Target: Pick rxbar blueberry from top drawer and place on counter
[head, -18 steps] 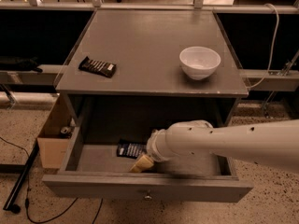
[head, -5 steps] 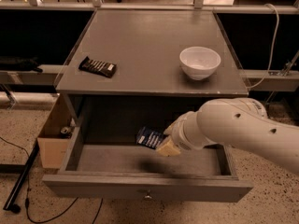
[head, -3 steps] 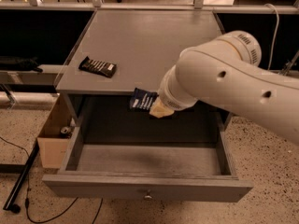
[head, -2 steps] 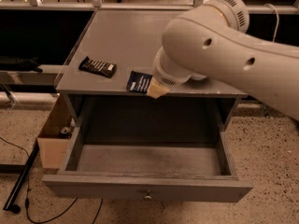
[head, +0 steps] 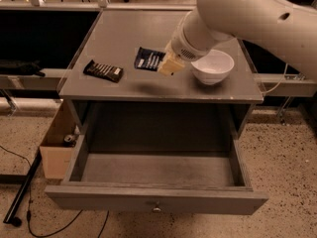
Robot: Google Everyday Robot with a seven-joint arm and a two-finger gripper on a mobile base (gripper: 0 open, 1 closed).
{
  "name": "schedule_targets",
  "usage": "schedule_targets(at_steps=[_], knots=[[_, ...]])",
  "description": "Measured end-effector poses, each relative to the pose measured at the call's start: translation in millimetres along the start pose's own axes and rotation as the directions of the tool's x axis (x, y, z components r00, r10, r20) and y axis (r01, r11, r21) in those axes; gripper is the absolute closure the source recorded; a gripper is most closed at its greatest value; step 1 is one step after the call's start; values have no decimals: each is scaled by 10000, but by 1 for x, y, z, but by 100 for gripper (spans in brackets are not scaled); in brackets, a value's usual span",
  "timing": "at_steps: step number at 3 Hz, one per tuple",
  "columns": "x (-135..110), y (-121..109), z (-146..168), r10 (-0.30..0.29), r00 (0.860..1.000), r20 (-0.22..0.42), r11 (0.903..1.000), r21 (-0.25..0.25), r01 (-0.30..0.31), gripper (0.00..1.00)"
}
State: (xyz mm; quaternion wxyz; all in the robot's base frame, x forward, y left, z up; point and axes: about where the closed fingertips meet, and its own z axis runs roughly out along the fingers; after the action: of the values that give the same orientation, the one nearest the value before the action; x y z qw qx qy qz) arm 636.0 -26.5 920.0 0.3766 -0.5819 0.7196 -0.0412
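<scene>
Rxbar blueberry (head: pixel 148 59) above counter (head: pixel 124 31), apparently between fingers (head: pixel 168 65) (their tips partly hidden)

The hand (head: pixel 168 66) has lifted the rxbar blueberry (head: pixel 148 59) from the top drawer (head: pixel 198 201), apparently above the counter (head: pixel 124 33).

gripper (head: pixel 168 66) holding rxbar blueberry (head: pixel 148 59) above counter (head: pixel 124 31) | bowl (head: pixel 213 66) right | bar (head: pixel 103 71) left | top drawer (head: pixel 156 201) below

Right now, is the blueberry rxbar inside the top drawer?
No, the gripper holds the rxbar blueberry over the counter, left of the white bowl, outside the top drawer.
</scene>
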Motion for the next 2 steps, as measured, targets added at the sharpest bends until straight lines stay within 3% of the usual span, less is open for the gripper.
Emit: schedule_targets(at_steps=[1,2], knots=[[-6,-9,20,511,9905,1273,9970,-644,-432,100],[-13,-1,45,864,9786,1869,9911,-1159,-653,100]])
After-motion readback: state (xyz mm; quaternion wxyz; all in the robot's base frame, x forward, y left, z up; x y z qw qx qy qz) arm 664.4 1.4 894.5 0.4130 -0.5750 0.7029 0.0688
